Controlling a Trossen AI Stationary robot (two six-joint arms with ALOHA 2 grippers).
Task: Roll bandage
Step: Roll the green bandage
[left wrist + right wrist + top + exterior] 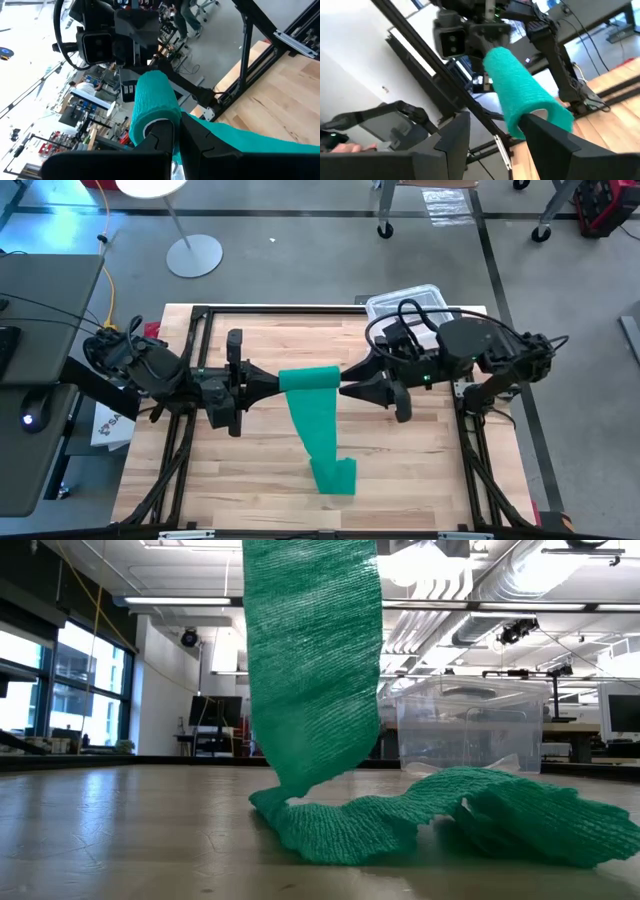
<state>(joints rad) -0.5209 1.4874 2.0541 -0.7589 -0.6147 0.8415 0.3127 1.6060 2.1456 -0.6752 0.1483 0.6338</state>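
Note:
The green bandage is partly wound into a roll that hangs in the air over the middle of the table, between my two grippers. From the roll a flat strip hangs down, and its loose end lies crumpled on the wood near the front edge. My left gripper comes level from the table's left and is shut at the roll's left end. My right gripper comes level from the right and stands open at the roll's other end. My left gripper is shut on the roll's left end, coming level from the table's left along the roll's length. The fingers cover the place of contact, so what they pinch cannot be told. The roll is lifted clear and lies about level. My right gripper meets the roll's right end with the tip of one finger; whether that tip goes into the roll, I cannot tell. The other finger stands apart, touching nothing. It comes level from the table's right, along the roll.
A clear plastic box stands at the table's far right, behind my right arm, and shows beyond the bandage in the low view. Black frame rails run along the table's edges. Bare wood lies left and right of the hanging strip.

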